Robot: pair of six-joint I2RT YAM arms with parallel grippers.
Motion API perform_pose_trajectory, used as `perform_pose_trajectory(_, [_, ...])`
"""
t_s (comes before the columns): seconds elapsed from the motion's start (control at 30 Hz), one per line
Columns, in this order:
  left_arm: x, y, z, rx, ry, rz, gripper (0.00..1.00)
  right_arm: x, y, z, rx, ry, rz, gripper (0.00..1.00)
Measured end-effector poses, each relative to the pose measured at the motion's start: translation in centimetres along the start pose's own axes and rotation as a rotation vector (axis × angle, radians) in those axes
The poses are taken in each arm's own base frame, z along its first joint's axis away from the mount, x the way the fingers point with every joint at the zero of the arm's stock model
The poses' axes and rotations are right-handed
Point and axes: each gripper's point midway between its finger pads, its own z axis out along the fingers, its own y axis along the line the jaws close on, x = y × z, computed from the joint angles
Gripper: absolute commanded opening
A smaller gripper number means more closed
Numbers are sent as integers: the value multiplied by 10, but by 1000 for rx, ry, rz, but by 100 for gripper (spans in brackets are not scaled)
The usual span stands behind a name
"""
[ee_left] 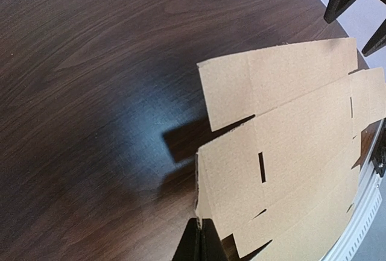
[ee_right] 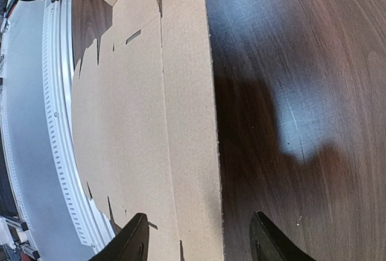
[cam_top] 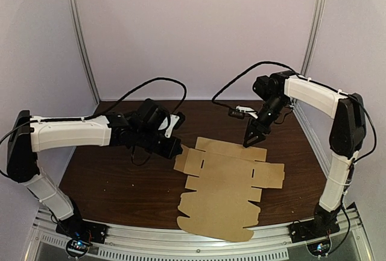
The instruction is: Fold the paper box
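**A:** Table (cam_top: 120, 176)?
**B:** Dark wood, fills mid-frame in top view.
**A:** Paper box (cam_top: 226, 182)?
**B:** Flat, unfolded, ctr to lower right of top view. Bottom edge laps onto the front rail (cam_top: 151, 237).
**A:** L gripper (cam_top: 177, 148)?
**B:** Just left of ctr, at the box's left flap. Fingers pressed together, pinching the flap edge; flap sits lifted off the wood.
**A:** R gripper (cam_top: 248, 141)?
**B:** Right of ctr, over the box's top strip. Fingers spread wide, straddling that strip in wrist view.
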Motion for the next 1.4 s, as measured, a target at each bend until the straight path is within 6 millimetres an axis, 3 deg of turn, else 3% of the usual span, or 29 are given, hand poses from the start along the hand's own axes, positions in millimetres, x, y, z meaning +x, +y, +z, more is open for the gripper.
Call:
perform_pose_trajectory(0.33, [0, 4, -5, -20, -12, 0, 0, 8, 0, 9, -34, 24, 27, 60])
perform_pose_trajectory(0.77, [-2, 8, -10, -40, -33, 5, 0, 14, -2, 20, -75, 39, 58, 34])
perform_pose_trajectory(1.0, [-3, 10, -10, -50, -39, 7, 0, 17, 1, 23, -94, 42, 71, 0])
perform_pose_trajectory(1.03, [-4, 10, -10, -52, -39, 8, 1, 17, 1, 23, -96, 41, 67, 0])
perform_pose_trajectory(1.13, [-4, 11, -10, -58, -42, 16, 31, 18, 4, 24, -109, 35, 78, 0])
perform_pose_trajectory(1.2, [-6, 14, -11, -75, -49, 27, 42, 22, 8, 24, -114, 40, 91, 0])
perform_pose_trajectory(1.3, [-12, 17, -14, -108, -64, 74, 51, 28, 15, 21, -94, 36, 103, 0])
perform_pose_trajectory(1.4, [-30, 14, -25, -129, -105, 133, 53, 29, 23, 13, -57, 18, 85, 0])
